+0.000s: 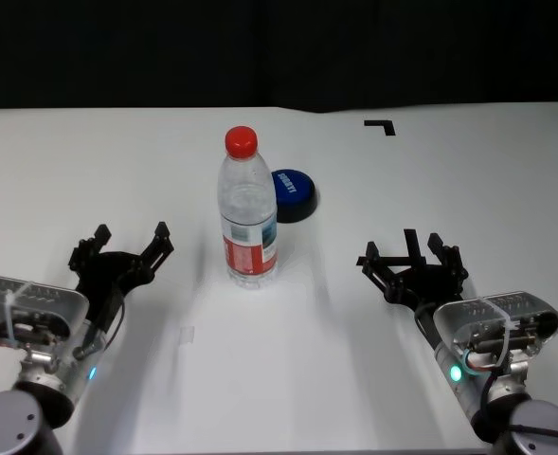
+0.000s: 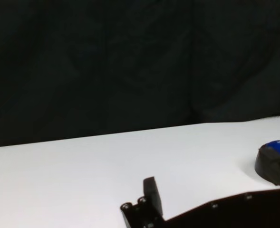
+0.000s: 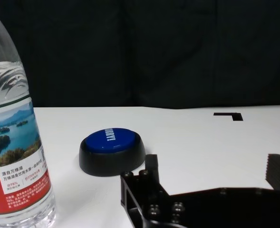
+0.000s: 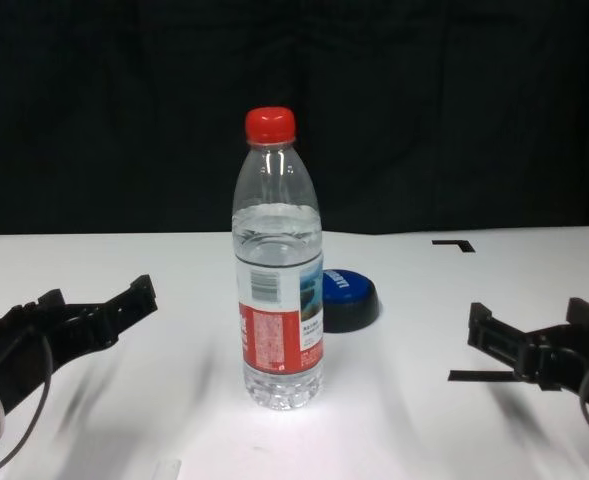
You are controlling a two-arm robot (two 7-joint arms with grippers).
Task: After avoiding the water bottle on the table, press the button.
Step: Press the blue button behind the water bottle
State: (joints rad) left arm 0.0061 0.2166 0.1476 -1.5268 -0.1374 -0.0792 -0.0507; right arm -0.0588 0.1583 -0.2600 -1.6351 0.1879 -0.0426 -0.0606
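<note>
The water bottle [image 1: 248,213] stands upright mid-table, clear with a red cap and a red, white and blue label; it also shows in the chest view [image 4: 279,290] and the right wrist view [image 3: 16,142]. Just behind it and to its right sits the low blue button [image 1: 295,193] [image 4: 349,298] [image 3: 111,149] [image 2: 274,159] on its black base. My left gripper [image 1: 132,235] [image 4: 94,305] rests open and empty near the table's front, left of the bottle. My right gripper [image 1: 411,254] [image 4: 529,325] [image 3: 215,166] is open and empty to the bottle's right, nearer than the button.
The white table [image 1: 89,161] ends at a dark backdrop at the far edge. A black corner tape mark [image 1: 381,124] [image 3: 228,115] lies at the back right. A small pale strip [image 1: 188,334] lies on the table near the front left.
</note>
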